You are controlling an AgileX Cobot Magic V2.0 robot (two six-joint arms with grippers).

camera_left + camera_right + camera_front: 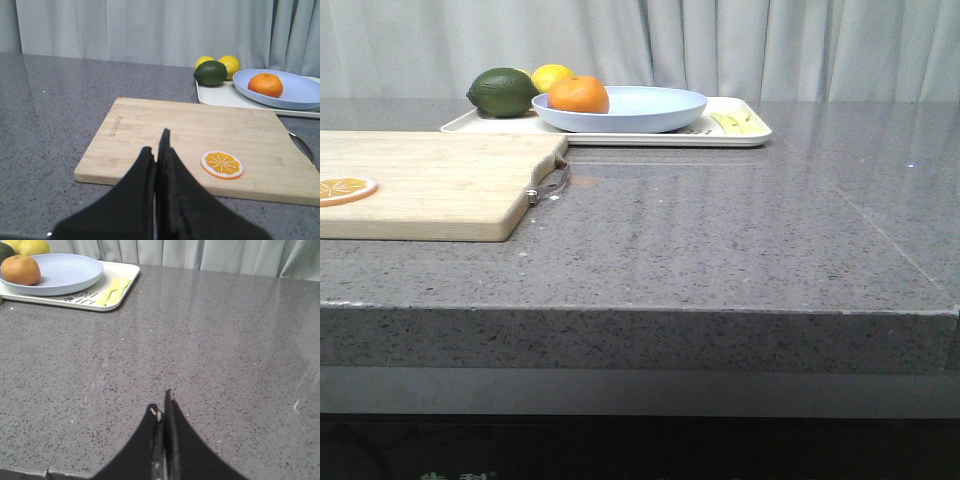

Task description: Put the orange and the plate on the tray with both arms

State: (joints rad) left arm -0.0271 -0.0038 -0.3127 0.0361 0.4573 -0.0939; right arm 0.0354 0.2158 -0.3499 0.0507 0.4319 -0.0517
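Front view, orange (579, 95) in plate (640, 110) on tray (740, 135), end effectors elsewhere

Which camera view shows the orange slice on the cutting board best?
The left wrist view: the orange slice lies whole, segments visible, on the cutting board. The front view shows it edge-on and cut off. The right wrist view misses it.

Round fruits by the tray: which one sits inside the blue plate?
The bright orange fruit sits inside the pale blue plate. The dark green lime and yellow lemons sit behind it, outside.

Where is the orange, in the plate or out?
In. The orange sits inside the plate, which rests on the tray.
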